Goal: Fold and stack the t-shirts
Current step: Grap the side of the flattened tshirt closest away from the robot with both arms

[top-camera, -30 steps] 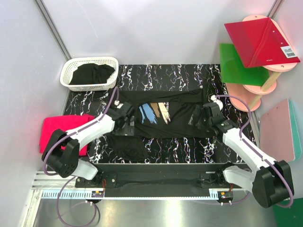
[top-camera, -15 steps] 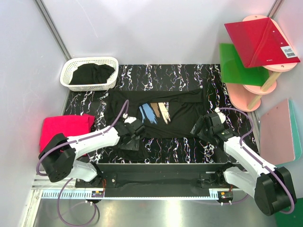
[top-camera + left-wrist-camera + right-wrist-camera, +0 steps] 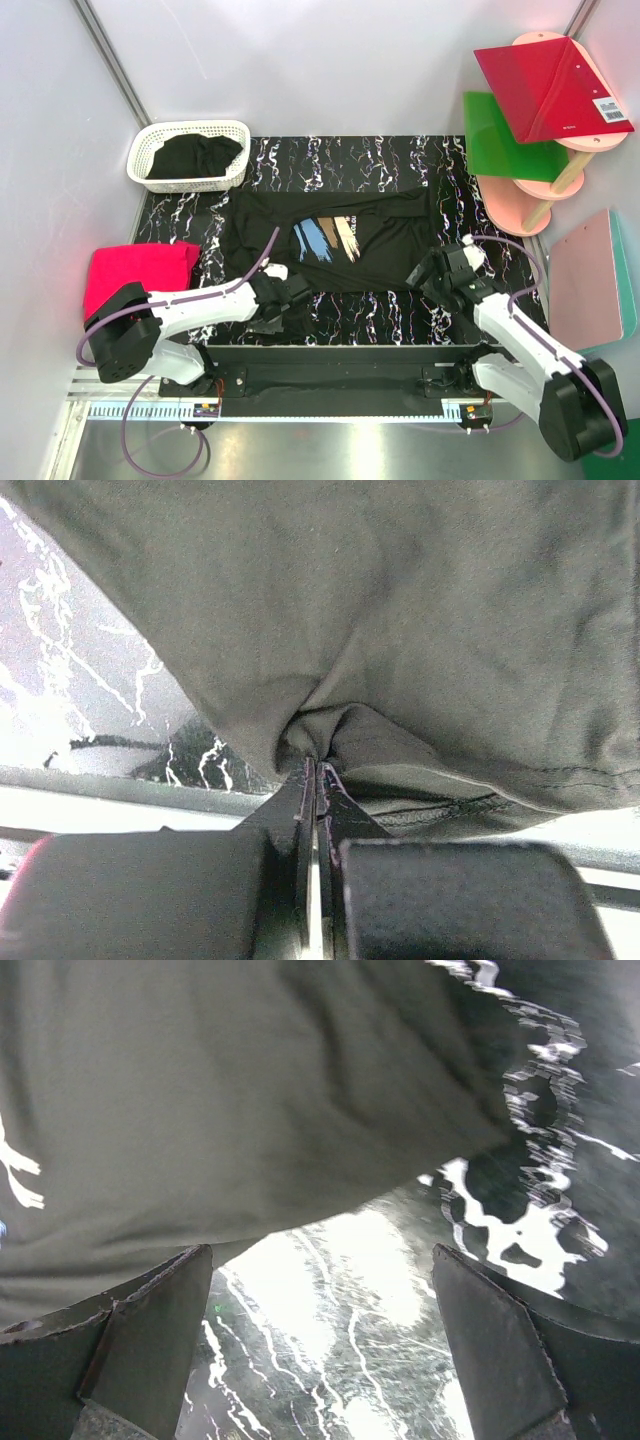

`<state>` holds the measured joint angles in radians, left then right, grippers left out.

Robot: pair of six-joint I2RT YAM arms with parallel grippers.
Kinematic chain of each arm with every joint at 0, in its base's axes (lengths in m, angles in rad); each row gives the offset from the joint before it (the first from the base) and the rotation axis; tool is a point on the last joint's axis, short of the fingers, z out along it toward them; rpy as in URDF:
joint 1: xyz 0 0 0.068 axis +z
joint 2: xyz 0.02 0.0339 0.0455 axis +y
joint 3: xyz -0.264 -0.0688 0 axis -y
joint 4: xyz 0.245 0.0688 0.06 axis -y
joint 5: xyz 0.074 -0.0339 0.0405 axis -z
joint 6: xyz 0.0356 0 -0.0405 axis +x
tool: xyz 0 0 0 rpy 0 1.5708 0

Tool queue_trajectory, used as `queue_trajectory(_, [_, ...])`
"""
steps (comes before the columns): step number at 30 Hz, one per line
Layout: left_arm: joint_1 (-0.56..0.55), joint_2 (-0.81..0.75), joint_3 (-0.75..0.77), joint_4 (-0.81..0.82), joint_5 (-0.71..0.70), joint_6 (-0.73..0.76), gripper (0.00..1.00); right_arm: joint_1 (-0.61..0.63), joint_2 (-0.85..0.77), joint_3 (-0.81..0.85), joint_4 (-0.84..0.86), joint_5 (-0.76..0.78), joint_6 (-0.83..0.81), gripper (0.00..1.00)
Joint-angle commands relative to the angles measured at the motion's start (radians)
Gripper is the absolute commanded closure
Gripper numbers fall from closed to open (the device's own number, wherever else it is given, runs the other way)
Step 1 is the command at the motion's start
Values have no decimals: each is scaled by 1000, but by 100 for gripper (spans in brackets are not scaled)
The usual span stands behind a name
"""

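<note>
A black t-shirt [image 3: 375,245] with a blue, tan and white brushstroke print lies spread flat on the black marbled table [image 3: 330,155]. My left gripper [image 3: 290,302] is at its near left hem. In the left wrist view the left gripper [image 3: 318,765] is shut, with a bunched fold of the black cloth [image 3: 400,630] pinched between its tips. My right gripper [image 3: 428,272] hovers at the shirt's near right corner. In the right wrist view the right gripper [image 3: 320,1270] is open over bare table, the shirt's edge [image 3: 250,1120] just beyond its tips.
A folded hot-pink t-shirt [image 3: 135,272] lies at the left. A white lattice basket [image 3: 150,172] at the back left holds a black t-shirt [image 3: 195,155]. Red [image 3: 550,85], green [image 3: 505,135] and pink [image 3: 590,275] boards stand at the right.
My left gripper has slid toward the near edge and shut on the shirt's hem. The right gripper has also drawn nearer, to the shirt's near right corner, and stays open.
</note>
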<state>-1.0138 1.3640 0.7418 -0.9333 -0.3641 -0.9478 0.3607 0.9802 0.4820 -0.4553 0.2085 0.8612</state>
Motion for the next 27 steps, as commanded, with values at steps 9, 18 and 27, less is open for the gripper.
queue_trajectory(9, [-84, -17, -16, -87, -39, -114, 100, -2, -224, -31, -203, 207, 216, 4])
queue_trajectory(18, [-141, -8, -22, -107, -41, -163, 100, -5, -130, -97, -137, 167, 337, 10])
queue_trajectory(27, [-158, -20, -15, -119, -53, -175, 100, -6, 14, -63, -14, 184, 323, 18])
